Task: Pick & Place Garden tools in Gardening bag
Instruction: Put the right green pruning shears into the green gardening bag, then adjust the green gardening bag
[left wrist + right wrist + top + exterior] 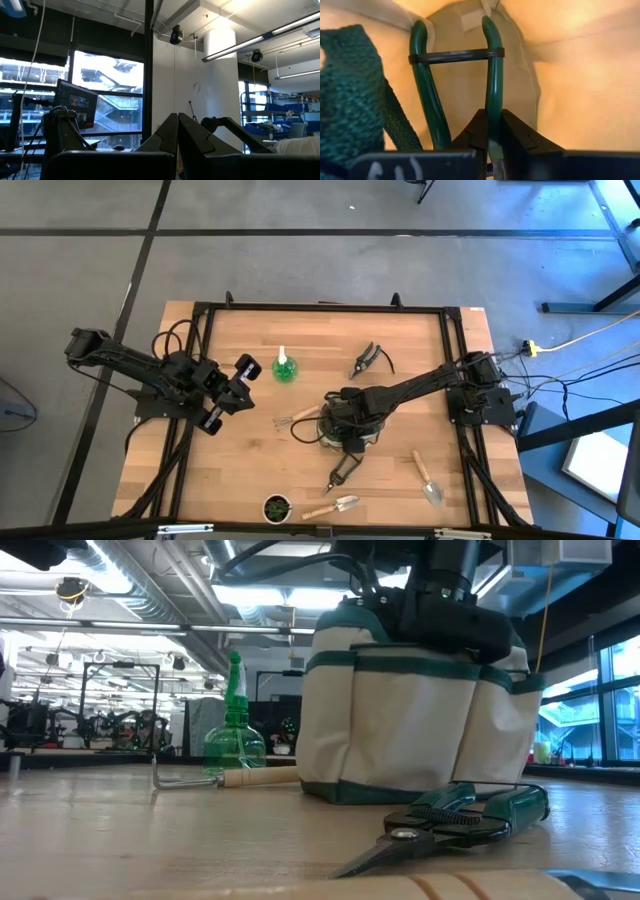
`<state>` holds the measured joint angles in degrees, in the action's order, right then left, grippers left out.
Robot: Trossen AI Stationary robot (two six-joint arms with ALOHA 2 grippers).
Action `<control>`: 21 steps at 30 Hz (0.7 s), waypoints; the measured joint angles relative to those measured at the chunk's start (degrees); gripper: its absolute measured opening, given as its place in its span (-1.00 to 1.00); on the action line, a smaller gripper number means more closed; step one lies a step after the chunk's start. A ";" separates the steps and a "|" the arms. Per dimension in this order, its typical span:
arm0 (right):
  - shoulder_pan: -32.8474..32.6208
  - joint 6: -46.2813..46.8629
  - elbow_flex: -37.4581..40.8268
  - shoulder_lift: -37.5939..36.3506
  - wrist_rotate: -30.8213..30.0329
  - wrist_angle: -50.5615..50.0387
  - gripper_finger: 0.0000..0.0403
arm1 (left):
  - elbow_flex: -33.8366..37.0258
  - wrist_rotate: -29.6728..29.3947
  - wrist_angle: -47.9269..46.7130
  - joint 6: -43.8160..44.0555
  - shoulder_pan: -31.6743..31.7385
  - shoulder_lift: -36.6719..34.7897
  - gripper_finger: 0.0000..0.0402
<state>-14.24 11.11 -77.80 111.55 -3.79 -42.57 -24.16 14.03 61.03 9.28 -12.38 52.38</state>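
Inside the gardening bag (pixel 580 75), right gripper (pixel 492 131) clamps green-handled pruners (pixel 490 70).

high view: overhead, straight down, far; whole table (pixel 250 470) and both arms. low view: table-top height, level, close to bag (pixel 410 720) and pruners (pixel 450 820), room behind; both also in high view. left wrist view: level, faces room windows. right wrist view: very close, inside bag.

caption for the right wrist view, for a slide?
Right end effector shut on green-handled pruners, lowered inside the tan gardening bag.
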 joint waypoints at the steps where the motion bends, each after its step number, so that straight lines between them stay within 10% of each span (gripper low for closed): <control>1: 0.02 0.00 0.00 0.00 0.00 0.03 -0.84 | 0.00 0.00 -0.02 0.00 0.00 0.00 -0.97; 13: 0.17 0.39 -0.08 0.00 -0.01 1.85 -0.10 | 0.00 0.00 -0.99 0.48 0.02 0.00 -0.97; 21: 0.19 0.00 -6.39 0.04 -2.58 -0.62 0.03 | 0.00 0.00 -0.98 0.52 0.00 0.00 -0.97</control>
<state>-14.05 11.11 -84.19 111.59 -6.37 -43.19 -24.16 14.02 60.05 9.80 -12.38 52.38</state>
